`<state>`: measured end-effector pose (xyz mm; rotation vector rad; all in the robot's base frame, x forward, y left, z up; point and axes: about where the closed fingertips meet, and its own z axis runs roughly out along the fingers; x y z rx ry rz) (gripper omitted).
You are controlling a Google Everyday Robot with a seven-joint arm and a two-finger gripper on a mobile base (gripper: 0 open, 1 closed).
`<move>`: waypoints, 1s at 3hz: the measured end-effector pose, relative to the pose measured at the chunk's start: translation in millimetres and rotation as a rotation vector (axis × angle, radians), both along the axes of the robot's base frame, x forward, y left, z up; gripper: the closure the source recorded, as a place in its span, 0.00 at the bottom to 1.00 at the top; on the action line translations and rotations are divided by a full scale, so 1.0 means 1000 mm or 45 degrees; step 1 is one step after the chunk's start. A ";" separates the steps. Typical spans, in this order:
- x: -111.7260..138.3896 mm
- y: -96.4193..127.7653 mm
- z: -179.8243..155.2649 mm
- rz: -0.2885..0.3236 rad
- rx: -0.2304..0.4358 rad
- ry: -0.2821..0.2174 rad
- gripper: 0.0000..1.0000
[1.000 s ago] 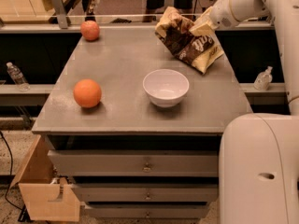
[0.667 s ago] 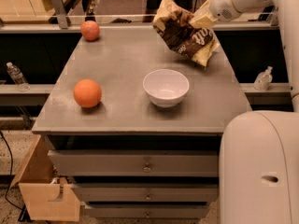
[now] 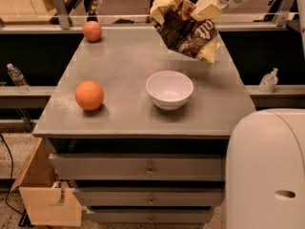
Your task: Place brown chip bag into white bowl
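Note:
The brown chip bag point(image 3: 185, 28), crinkled foil with pale yellow edges and white lettering, hangs in the air above the back right part of the grey table point(image 3: 124, 61). My gripper point(image 3: 205, 8) is shut on the bag's upper right edge and holds it up. The white bowl point(image 3: 169, 89) stands upright and empty on the table, below the bag and nearer the front edge. The bag does not touch the bowl.
One orange fruit point(image 3: 89, 95) lies at the table's front left, another point(image 3: 92, 31) at the back left. Drawers run below the table, with an open cardboard box at lower left. My white base point(image 3: 267, 171) fills the lower right. Plastic bottles point(image 3: 269, 81) stand on side ledges.
The gripper has lifted the chip bag off the table and carried it up and a little left, so it now hangs higher above the back of the table.

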<state>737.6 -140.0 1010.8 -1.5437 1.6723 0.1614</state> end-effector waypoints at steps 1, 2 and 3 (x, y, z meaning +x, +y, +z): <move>-0.033 0.010 0.003 0.066 -0.042 0.100 1.00; -0.057 0.020 0.012 0.102 -0.083 0.148 1.00; -0.054 0.022 0.012 0.100 -0.078 0.143 1.00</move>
